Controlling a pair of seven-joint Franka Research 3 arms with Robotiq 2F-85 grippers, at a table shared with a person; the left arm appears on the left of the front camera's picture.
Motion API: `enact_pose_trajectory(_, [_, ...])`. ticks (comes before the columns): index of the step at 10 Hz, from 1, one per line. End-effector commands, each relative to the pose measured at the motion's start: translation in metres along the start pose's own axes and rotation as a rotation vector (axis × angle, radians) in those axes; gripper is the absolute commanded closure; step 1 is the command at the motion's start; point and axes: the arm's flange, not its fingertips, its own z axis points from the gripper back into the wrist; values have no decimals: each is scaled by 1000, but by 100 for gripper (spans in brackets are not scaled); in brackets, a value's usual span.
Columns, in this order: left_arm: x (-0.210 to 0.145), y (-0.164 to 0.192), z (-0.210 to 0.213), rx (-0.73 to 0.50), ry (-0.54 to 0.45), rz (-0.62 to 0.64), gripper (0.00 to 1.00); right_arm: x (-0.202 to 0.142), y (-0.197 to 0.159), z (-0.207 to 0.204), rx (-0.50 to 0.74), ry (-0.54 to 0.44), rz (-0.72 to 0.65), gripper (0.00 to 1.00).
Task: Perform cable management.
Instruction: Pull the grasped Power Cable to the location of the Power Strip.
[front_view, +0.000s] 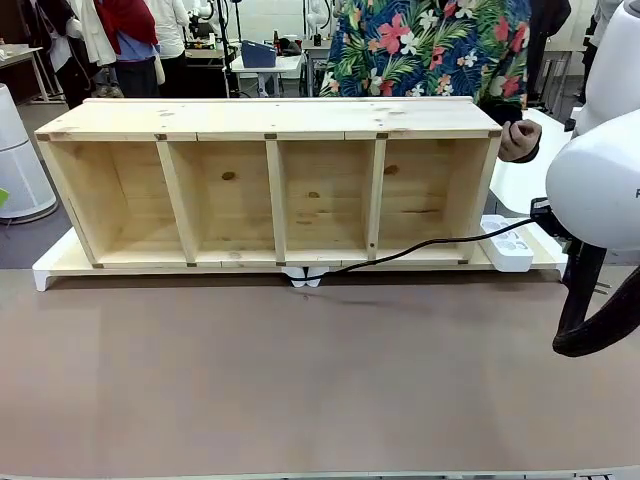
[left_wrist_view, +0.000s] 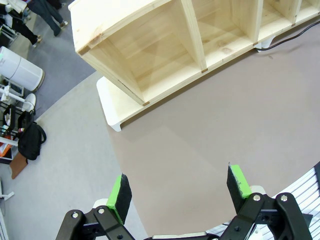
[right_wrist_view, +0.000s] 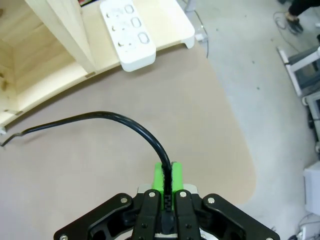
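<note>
Right fingers (right_wrist_view: 158, 174) are clamped together on the cable (right_wrist_view: 115, 118), gripping it upright between the green pads, above the bench (right_wrist_view: 150, 165) and off the shelf's (right_wrist_view: 60, 30) right front corner. From the grip the cable arches up and over, then runs low toward the shelf's front edge. Its thin end lies on the bench just in front of the shelf. In the front view it reaches the shelf's front edge near the middle, beside some small white pieces I can't make out.

A white power strip (right_wrist_view: 131, 37) lies flat on the white base just right of the shelf's right end. Cable passes in front of it; contact unclear.

Left fingers (left_wrist_view: 120, 195) are wide apart, nothing between them, over bare bench off the shelf's left front corner.

A person's hand (front_view: 520, 140) rests at the shelf's top right corner.
</note>
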Motion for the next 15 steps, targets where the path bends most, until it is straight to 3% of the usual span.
enact_pose_trajectory(1, [0,1,0,2,-3,4,0,-7,-7,-3,45,-42,-21,93])
enact_pose_trajectory(2, [0,1,0,2,-3,4,0,0,0,0,0,0,0,93])
enact_pose_trajectory(6, [0,1,0,2,-3,4,0,0,2,1,6,-7,1,93])
enact_pose_trajectory(9, [0,1,0,2,-3,4,0,41,3,-2,-47,-84,74,93])
enact_pose_trajectory(15, [0,1,0,2,-3,4,0,100,-4,-25,-23,-63,132,93])
